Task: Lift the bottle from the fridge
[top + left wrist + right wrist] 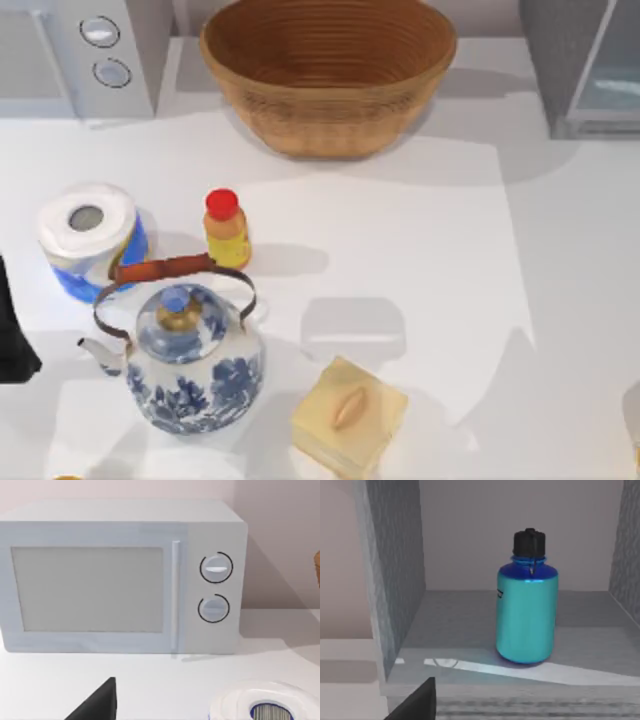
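Bottle count is two: one small blue bottle [527, 605] with a black cap and teal band stands upright on the floor of the grey boxy fridge [585, 70] at the table's far right; one yellow red-capped bottle [226, 229] stands on the table. From the left: one white microwave [85, 55] with two dials, one paper roll [88, 240], one blue-and-white porcelain kettle [190, 365], one wicker basket [328, 72], one pale yellow box [349, 415]. Whether either gripper is open, I cannot tell.

White table [400, 240] carries microwave [95, 55] upper left, wicker basket [328, 70] top centre, fridge [585, 65] upper right, paper roll [88, 238] left, yellow bottle [226, 230], teapot [190, 360], butter box [348, 415] bottom.
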Available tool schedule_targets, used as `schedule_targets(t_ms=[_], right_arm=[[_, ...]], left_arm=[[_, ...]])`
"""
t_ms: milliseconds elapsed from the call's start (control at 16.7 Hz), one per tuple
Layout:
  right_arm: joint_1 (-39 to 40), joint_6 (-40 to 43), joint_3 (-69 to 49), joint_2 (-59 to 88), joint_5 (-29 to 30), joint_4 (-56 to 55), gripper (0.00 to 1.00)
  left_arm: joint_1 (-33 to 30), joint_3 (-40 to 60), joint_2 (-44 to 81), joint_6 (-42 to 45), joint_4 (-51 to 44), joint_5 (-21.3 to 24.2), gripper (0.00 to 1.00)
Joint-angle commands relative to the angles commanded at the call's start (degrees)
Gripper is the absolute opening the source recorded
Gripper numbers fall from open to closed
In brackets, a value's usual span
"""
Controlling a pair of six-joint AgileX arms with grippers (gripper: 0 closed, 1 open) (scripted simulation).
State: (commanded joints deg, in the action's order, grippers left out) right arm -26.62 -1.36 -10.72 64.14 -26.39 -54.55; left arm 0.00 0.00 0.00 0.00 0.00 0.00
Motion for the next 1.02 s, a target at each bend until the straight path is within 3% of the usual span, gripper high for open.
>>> schedule_targets(t_ms=[240, 540, 1020], right_arm=[[-4.77, -0.34, -0.81, 20.55, -2.71, -17.92, 1.0], [-4.91, 0.09, -0.39, 35.76, -3.22, -34.73, 1.0], [-4.21, 0.32, -0.07, 38.4, -3.07, -38.0, 1.0]], left_arm=[[0.0, 0.0, 0.0, 0.0, 0.0, 0.0, 1.0], [0.0, 0.0, 0.0, 0.0, 0.0, 0.0, 1.0], [0.0, 0.0, 0.0, 0.0, 0.0, 0.0, 1.0]])
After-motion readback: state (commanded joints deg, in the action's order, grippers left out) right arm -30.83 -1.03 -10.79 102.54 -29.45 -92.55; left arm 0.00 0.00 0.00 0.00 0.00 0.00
